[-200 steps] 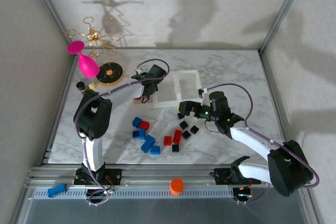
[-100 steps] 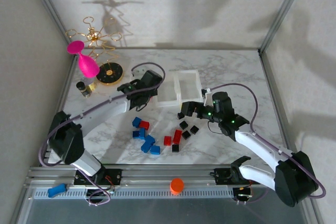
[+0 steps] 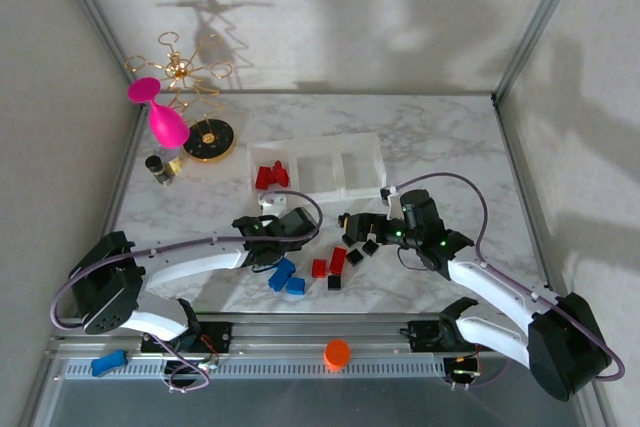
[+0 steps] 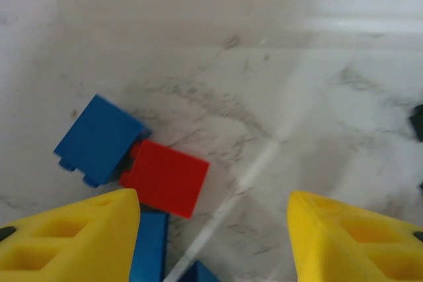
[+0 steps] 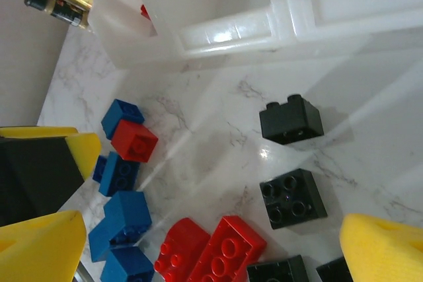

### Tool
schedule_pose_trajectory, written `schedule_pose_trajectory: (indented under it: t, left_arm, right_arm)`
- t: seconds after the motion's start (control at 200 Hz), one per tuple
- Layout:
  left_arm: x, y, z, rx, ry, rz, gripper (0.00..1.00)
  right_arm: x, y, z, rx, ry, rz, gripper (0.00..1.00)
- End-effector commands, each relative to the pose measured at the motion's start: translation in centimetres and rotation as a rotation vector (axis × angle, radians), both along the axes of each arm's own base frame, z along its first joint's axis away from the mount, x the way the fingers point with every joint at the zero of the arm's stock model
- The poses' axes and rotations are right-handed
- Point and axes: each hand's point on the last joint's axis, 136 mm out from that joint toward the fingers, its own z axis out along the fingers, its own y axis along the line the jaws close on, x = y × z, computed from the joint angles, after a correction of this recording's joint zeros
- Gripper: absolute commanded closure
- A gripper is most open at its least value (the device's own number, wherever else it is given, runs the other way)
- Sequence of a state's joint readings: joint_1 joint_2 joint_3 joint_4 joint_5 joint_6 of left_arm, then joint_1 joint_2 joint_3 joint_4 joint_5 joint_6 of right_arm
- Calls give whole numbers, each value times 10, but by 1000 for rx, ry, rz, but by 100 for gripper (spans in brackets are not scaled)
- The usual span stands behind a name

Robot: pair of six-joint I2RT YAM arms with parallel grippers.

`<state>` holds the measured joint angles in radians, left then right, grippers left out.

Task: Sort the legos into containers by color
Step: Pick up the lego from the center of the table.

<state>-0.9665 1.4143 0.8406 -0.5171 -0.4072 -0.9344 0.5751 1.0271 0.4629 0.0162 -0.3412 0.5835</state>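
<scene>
Red, blue and black legos (image 3: pixel 338 260), studded plastic bricks, cube or oblong, lie loose on the marble table (image 3: pixel 450 147) in front of three joined clear containers (image 3: pixel 345 162). Seen from the right wrist: four black bricks (image 5: pixel 293 194), three red, at least four blue. More red bricks (image 3: pixel 271 177) sit in the leftmost bin. The left gripper (image 4: pixel 213 203) hovers spread by a red cube (image 4: pixel 165 177) touching a blue brick (image 4: pixel 99 139). The right gripper (image 5: pixel 213 222) hangs spread, holding nothing.

My arms (image 3: pixel 190 259) are white links with bulky black joints, and a purplish cable (image 3: pixel 445 176) loops along each. Small green lights (image 3: pixel 398 235) glow on my right wrist. My left gripper (image 4: pixel 213 196) has yellow wedge fingers (image 4: pixel 73 236) with moulded hollows.
</scene>
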Motion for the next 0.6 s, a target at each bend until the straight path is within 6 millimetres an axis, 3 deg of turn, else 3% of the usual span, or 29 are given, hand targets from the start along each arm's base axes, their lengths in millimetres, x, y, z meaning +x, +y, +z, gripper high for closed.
schedule_pose_trajectory:
  t: [0.0,0.501,0.596]
  left_arm:
    - [-2,6,-7,-25,-9,64,38]
    - [10,25,-43,76,48,96,33]
    - [12,21,-47,53,57,85,33]
  right_arm:
    - [-3,3,3,26,-9,6,1]
    - [-1,0,2,22,-17,-23,1]
    - [0,1,5,28,-21,-23,1]
